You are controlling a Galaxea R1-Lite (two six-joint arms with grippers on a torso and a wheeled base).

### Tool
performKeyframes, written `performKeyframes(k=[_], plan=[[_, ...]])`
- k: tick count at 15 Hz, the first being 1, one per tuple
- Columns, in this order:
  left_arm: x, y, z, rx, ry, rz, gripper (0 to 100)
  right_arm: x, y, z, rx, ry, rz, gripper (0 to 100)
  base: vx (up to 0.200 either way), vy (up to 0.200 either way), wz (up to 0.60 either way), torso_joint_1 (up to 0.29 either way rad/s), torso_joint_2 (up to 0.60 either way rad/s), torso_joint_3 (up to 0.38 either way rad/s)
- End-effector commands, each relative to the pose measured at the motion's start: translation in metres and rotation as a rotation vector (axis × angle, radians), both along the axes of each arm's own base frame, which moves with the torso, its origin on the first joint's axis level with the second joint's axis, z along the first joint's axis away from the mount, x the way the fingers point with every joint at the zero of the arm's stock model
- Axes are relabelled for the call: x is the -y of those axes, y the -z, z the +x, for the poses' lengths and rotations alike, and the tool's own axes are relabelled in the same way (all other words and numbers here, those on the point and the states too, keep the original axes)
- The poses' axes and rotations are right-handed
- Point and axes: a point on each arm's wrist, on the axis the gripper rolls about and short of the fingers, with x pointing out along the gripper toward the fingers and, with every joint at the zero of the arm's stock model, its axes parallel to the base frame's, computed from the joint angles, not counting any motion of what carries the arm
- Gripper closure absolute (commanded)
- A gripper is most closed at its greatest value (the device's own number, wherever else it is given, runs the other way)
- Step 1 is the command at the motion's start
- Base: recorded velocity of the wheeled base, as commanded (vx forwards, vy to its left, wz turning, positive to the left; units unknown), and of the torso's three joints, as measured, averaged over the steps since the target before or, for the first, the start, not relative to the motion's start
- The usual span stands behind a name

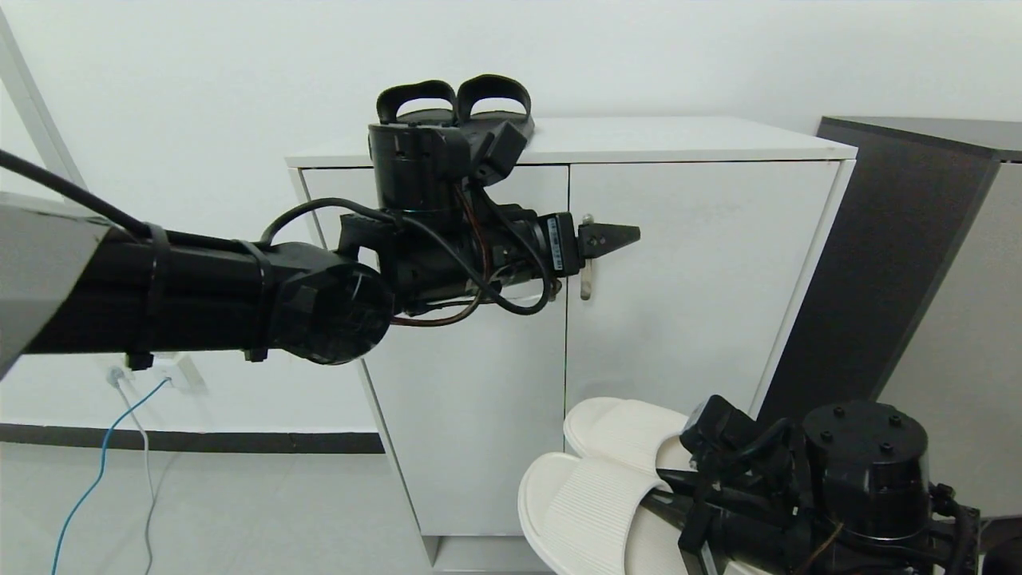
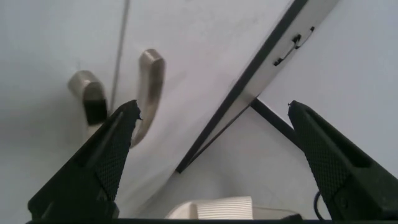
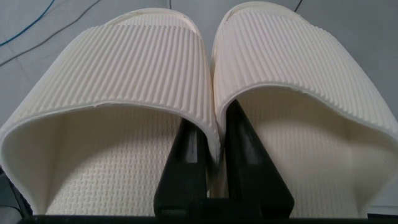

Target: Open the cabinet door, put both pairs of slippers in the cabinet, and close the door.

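Needs spread-jawed left gripper (image 1: 611, 237) closed on slim metal door handle (image 1: 586, 279), running twelve-to-six at its seven o'clock, ribbed cream slippers (image 1: 591, 495) pinched in right gripper (image 3: 213, 134).

- The cabinet (image 1: 679, 239) is plain white, and its door handles (image 1: 587, 279) are dull silver.
- The black slippers (image 1: 455, 100) are solid black with no pattern.
- The cream slippers (image 3: 143, 68) have finely ribbed straps and small embossed weave on the insoles.
- The left claw (image 1: 619, 237) and right claw (image 3: 214, 124) are black.
- The cable (image 1: 96, 471) is blue.
- The panel (image 1: 878, 279) is dark grey-brown.
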Motion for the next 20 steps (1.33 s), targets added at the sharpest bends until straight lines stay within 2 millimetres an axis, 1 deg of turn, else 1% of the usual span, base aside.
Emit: performKeyframes(k=[1, 4, 8, 9, 13, 15, 18, 20], plan=[[0.003, 0.002, 0.007, 0.000, -0.010, 0.000, 0, 0.000, 0.000, 0.000, 0.000, 0.000, 0.000, 100, 0.000, 0.000, 0.00, 0.000, 0.00, 0.000], [0.011, 0.004, 0.015, -0.004, -0.005, 0.003, 0, 0.000, 0.002, 0.000, -0.006, -0.001, -0.006, 100, 0.000, 0.000, 0.00, 0.000, 0.00, 0.000], [0.028, 0.011, 0.020, -0.009, 0.022, 0.006, 0, 0.000, 0.003, 0.000, -0.009, -0.003, -0.008, 100, 0.000, 0.000, 0.00, 0.000, 0.00, 0.000], [0.028, 0.011, 0.020, -0.011, 0.022, 0.005, 100, 0.000, 0.003, 0.000, -0.011, -0.004, -0.009, 100, 0.000, 0.000, 0.00, 0.000, 0.00, 0.000], [0.025, 0.012, 0.016, -0.023, 0.022, 0.011, 100, 0.001, 0.006, -0.002, -0.021, -0.009, -0.018, 100, 0.000, 0.000, 0.00, 0.000, 0.00, 0.000], [0.022, 0.014, 0.011, -0.033, 0.022, 0.018, 100, 0.003, 0.008, -0.006, -0.034, -0.035, -0.020, 100, 0.000, 0.000, 0.00, 0.000, 0.00, 0.000], [0.016, 0.009, 0.003, -0.029, 0.022, 0.015, 100, 0.004, 0.007, -0.015, -0.040, -0.094, -0.006, 100, 0.000, 0.000, 0.00, 0.000, 0.00, 0.000], [0.008, 0.004, -0.009, -0.026, 0.024, 0.018, 100, 0.003, 0.006, -0.018, -0.040, -0.115, -0.002, 100, 0.000, 0.000, 0.00, 0.000, 0.00, 0.000]])
